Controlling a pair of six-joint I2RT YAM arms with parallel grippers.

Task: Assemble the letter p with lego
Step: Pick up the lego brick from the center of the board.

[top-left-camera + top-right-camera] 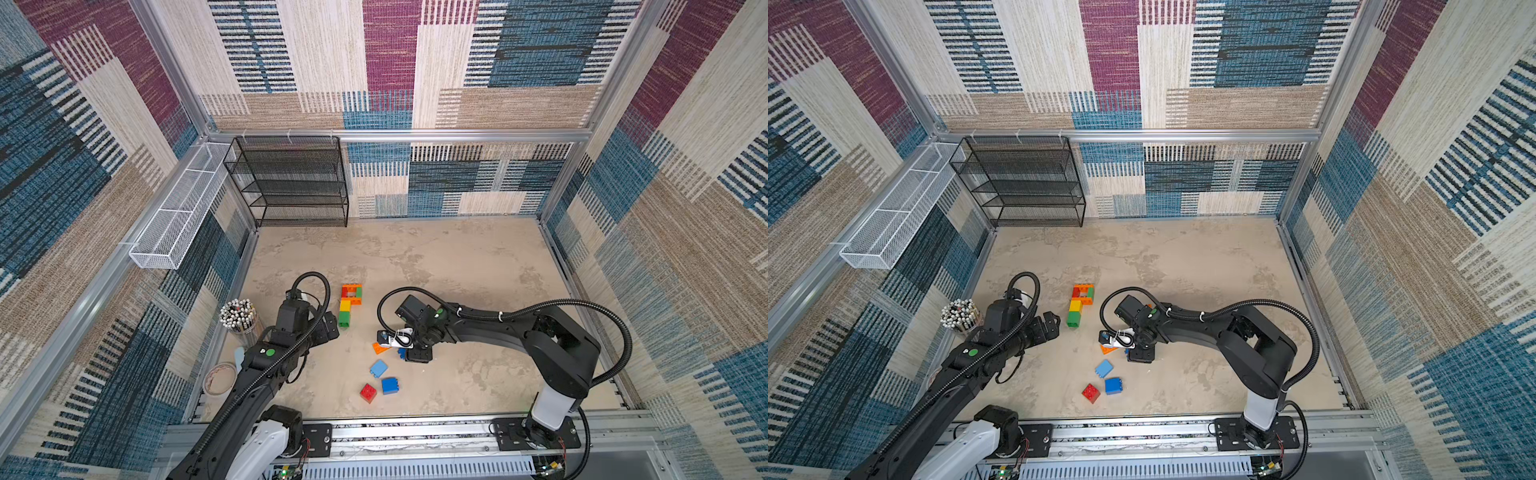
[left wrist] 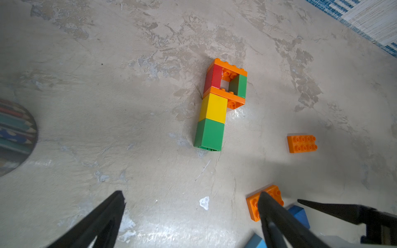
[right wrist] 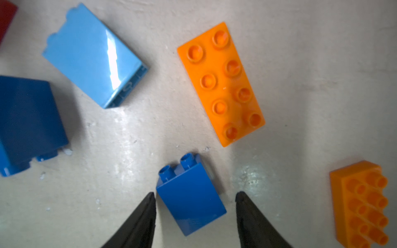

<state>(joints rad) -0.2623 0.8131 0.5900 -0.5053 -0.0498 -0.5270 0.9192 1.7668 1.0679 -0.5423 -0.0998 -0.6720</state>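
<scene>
Evidently readying a grasp, right gripper (image 3: pixel 195 193) straddles the blue brick (image 3: pixel 189 201), jaws apart; left gripper (image 2: pixel 190 192) hovers, spread wide.

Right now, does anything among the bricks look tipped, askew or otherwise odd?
Nothing damaged, but loose bricks lie on their sides: the light blue brick and the small blue brick straddled by the right claw. The P looks tidy.
</scene>
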